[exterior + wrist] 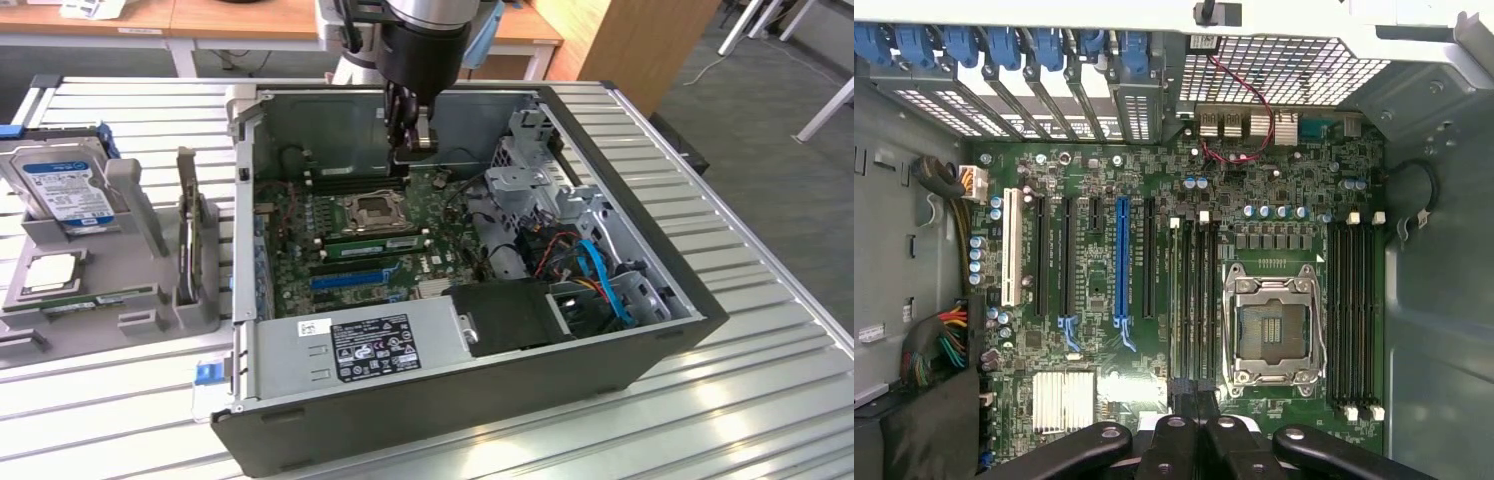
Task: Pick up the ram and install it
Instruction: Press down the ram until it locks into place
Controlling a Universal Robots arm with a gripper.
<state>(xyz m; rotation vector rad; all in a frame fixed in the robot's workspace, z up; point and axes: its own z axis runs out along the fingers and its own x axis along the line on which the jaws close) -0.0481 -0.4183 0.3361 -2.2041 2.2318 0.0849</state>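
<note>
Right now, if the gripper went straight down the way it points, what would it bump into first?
Probably the motherboard, near the memory slots beside the processor socket. The shut gripper hangs over that spot, though exact depth is unclear.

Motherboard (360,235) inside computer case (667,330)

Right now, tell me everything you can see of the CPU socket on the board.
The CPU socket is a square frame of bright silver metal around a dark recessed centre, and no chip looks seated in it. It lies flat on the green motherboard inside the open case, with banks of long black memory slots running along two opposite sides. Nothing rests on it, and only the board touches it.
</note>
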